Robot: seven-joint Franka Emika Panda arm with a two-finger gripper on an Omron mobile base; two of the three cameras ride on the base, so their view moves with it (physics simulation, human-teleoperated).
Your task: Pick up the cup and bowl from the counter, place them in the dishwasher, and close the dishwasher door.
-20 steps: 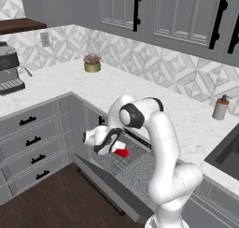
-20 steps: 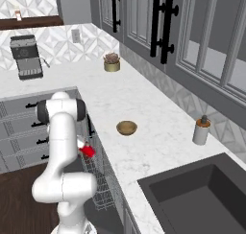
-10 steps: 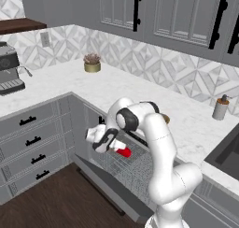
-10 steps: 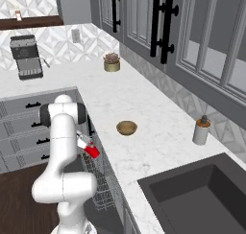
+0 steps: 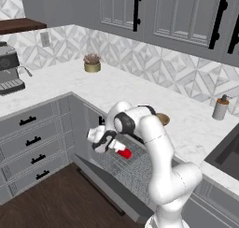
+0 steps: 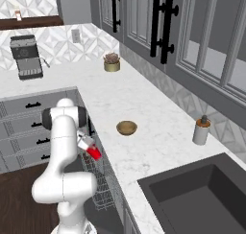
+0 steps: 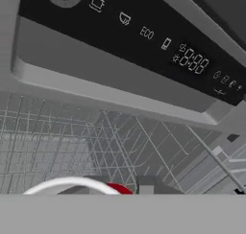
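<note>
The red cup (image 5: 124,153) (image 6: 94,152) with its white rim hangs tilted on its side just over the wire rack (image 5: 137,171) (image 6: 98,192) of the open dishwasher. My gripper (image 5: 113,146) (image 6: 86,144) is shut on the cup's rim. In the hand view the cup (image 7: 123,188) sits at the bottom beside one fingertip (image 7: 145,184), under the dark control strip (image 7: 144,34). The dishwasher door (image 5: 109,189) lies dropped open below the rack. The tan bowl (image 5: 162,119) (image 6: 127,127) rests on the white counter (image 5: 116,89) (image 6: 120,101), just behind the arm.
A potted plant (image 5: 92,63) (image 6: 112,63) and a coffee machine (image 5: 9,73) (image 6: 28,55) stand farther along the counter. A grey soap dispenser (image 5: 219,108) (image 6: 201,131) stands near the dark sink (image 6: 202,194). Grey drawers (image 5: 32,143) flank the dishwasher.
The hand has lowered the cup slightly and pushed it a little deeper over the rack. The bowl has not moved.
</note>
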